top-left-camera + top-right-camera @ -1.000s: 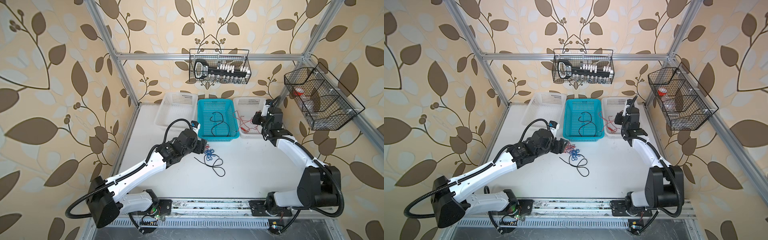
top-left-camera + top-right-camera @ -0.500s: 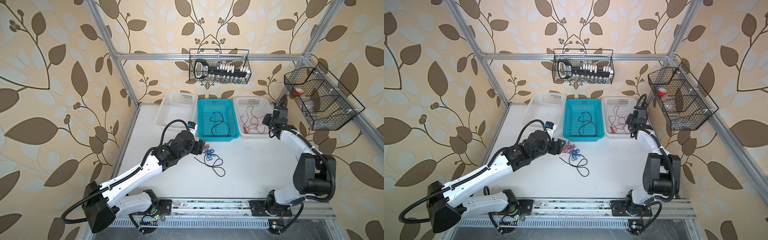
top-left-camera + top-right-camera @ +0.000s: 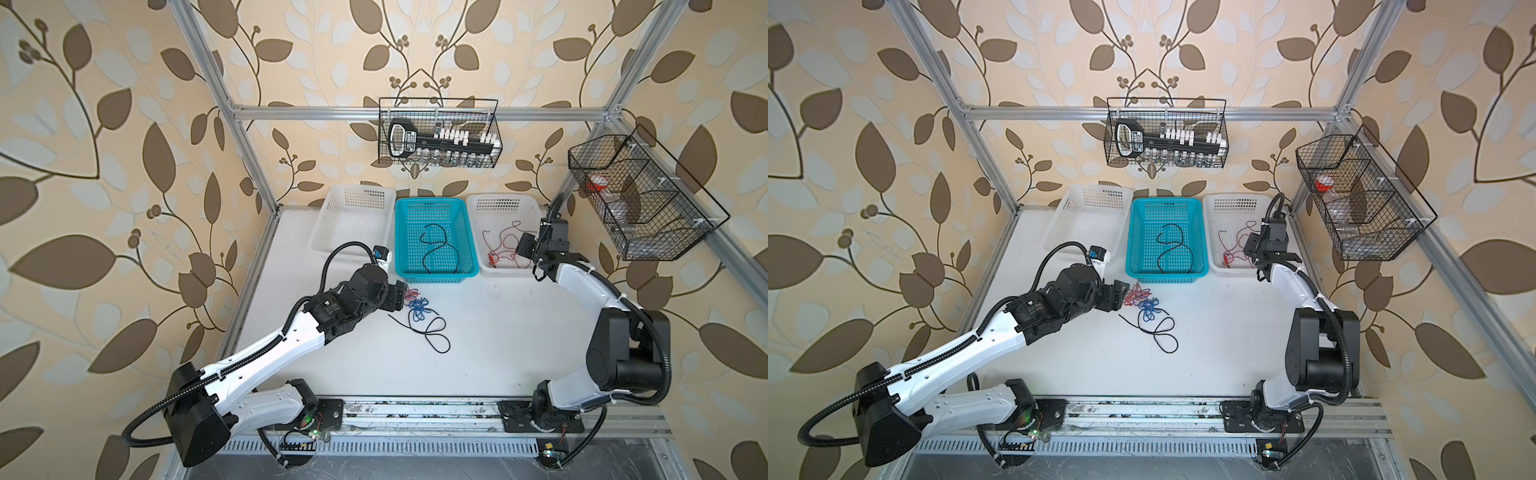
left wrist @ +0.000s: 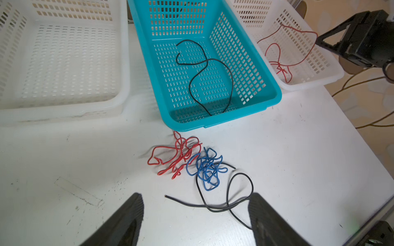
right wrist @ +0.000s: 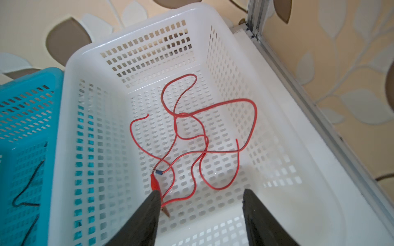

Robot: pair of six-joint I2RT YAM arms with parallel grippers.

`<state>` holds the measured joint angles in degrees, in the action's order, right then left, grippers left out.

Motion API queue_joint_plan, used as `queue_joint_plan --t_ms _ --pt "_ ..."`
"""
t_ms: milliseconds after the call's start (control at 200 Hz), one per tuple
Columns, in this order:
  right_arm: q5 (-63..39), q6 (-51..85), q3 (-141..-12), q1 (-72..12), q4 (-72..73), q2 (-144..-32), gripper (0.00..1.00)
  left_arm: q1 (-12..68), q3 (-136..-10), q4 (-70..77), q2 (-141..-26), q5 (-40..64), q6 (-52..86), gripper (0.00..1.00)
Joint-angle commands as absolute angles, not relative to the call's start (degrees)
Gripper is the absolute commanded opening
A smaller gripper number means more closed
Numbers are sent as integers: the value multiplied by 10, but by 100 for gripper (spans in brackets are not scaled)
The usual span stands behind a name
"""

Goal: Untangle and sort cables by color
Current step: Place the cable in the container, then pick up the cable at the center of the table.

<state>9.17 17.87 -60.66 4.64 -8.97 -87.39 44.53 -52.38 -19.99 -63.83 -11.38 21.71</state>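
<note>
While left jaws hover spread by the desk (image 4: 298, 149) tangle (image 4: 200, 167), right jaws hang spread above the white basket's (image 5: 136, 42) red cable (image 5: 176, 127).

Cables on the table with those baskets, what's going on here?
Two robot arms are sorting cables by colour. The right gripper hangs open over the right white basket, where a red cable lies loose. A black cable is in the teal basket; the left white basket looks empty. A tangle of red, blue and black cables lies on the table before the teal basket, with the left gripper open close to it.
</note>
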Motion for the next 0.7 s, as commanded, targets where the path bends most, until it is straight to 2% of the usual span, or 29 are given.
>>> queue_joint_plan --t_ms 0,125,170,460,695 --pt "61 166 -589 19 -101 -827 70 443 -521 -213 -626 -144 239 82" --pt "64 152 -562 -33 -104 -779 73 441 -507 -214 -626 -153 254 92" --pt "66 150 -554 -53 -106 -763 74 441 -502 -217 -625 -160 263 99" --pt "60 142 -484 -206 -107 -656 74 431 -469 -239 -626 -178 301 99" --pt "79 132 -438 -347 -100 -626 73 423 -444 -225 -650 -151 318 99"
